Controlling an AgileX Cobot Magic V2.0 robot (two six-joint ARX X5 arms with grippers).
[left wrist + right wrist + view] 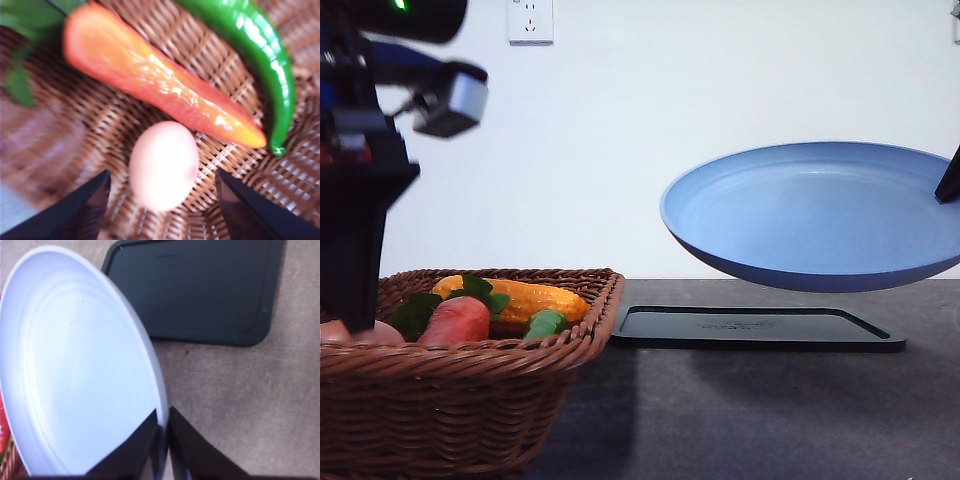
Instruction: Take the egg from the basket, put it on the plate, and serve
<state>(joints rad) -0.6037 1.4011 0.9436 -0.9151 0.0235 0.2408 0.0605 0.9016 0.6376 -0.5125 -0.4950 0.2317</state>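
Note:
The pale egg (pixel 164 165) lies on the wicker floor of the basket (pixel 150 115). My left gripper (pixel 162 207) is open, one dark finger on each side of the egg with gaps between. In the front view the brown basket (pixel 470 385) stands at the near left, a sliver of the egg (pixel 375 333) shows at its left edge, and the left arm (pixel 355 200) reaches down into it. My right gripper (pixel 164 447) is shut on the rim of the light blue plate (pixel 75 365), holding the plate (pixel 815 215) tilted in the air above the table.
An orange-red carrot-like vegetable (pixel 160 82) and a green chili (pixel 265 65) lie close beside the egg. A yellow corn cob (pixel 525 297) also rests in the basket. A flat black tray (pixel 755 327) lies on the dark table under the raised plate.

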